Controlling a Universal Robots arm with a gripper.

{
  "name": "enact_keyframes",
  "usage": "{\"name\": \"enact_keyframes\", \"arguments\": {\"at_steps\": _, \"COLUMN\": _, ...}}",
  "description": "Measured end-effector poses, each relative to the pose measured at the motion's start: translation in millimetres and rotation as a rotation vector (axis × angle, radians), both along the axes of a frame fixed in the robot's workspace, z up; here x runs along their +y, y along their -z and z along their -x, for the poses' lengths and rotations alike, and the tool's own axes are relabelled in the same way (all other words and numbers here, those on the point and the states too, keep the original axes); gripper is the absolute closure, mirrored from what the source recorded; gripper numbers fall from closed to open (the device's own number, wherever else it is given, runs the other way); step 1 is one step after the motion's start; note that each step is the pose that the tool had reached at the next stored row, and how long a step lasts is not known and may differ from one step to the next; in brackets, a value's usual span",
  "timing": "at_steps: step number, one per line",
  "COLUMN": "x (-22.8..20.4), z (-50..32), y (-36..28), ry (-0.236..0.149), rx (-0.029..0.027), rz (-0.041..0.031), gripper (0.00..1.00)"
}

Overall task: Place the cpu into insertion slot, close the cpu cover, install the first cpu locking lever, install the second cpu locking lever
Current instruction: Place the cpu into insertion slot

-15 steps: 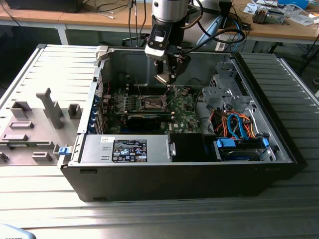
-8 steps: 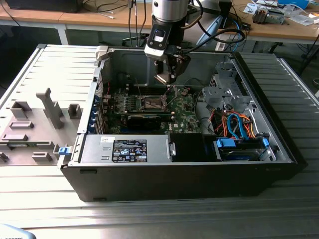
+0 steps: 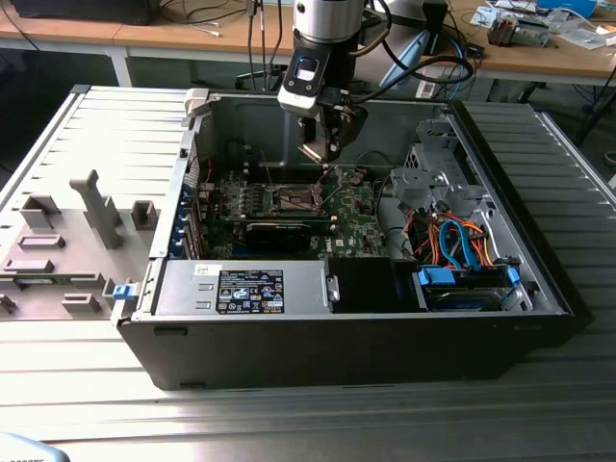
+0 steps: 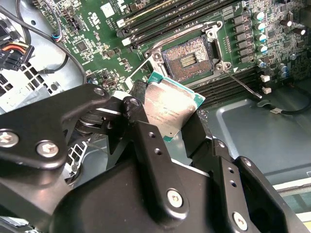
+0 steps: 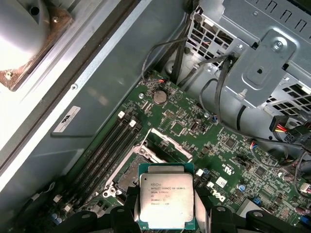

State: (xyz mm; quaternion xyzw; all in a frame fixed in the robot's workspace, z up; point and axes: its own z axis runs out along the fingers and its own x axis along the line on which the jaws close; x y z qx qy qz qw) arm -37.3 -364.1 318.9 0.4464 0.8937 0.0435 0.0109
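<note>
Gripper point(image 4: 170, 124): black metal fingers, clamped on cpu point(image 5: 166, 201). Chip flat and square, dull silver lid, green rim, held above board point(image 5: 194, 124), near slot point(image 4: 189, 58) but apart. Slot bare: brownish-gold contacts, silver frame. Step in hand: placement. Seating likely demands squaring chip to socket.

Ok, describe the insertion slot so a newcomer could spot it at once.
Look in the open case for the green board. Near its middle, beside the long dark memory rails, sits the slot, just past the cpu the gripper holds. Only it is a square silver-rimmed socket with a brownish, finely pinned centre.
</note>
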Motion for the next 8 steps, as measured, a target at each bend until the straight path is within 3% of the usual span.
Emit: {"name": "enact_keyframes", "arguments": {"at_steps": 8, "x": 0.0, "z": 0.0, "y": 0.0, "ry": 0.012, "rx": 0.0000, "rz": 0.0000, "gripper": 0.46}}
